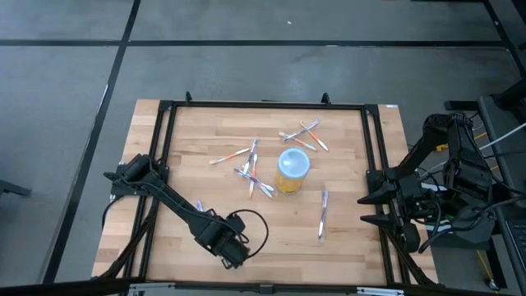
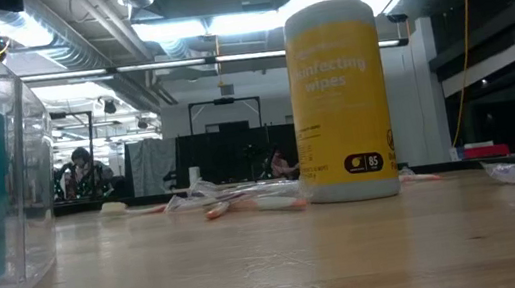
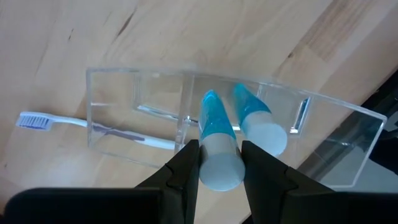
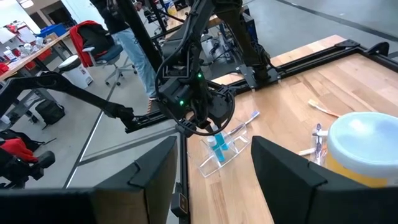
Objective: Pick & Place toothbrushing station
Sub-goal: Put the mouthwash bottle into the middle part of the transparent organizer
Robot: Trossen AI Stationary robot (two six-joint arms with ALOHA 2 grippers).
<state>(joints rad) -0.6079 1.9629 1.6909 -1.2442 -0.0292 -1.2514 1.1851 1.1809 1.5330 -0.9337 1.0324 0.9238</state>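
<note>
At the table's near-left corner, left end effector grips a teal tube by its white cap, inside a clear plastic organizer; second tube just beside, white toothbrush behind. Right end effector open, off the right edge. Yellow wipes canister, pale-blue lid, mid-table, among scattered thin toothbrushes.

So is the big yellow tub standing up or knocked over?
Standing up. The yellow tub sits flat on the table in the low view, and from above its pale-blue lid shows with some of its yellow side.
</note>
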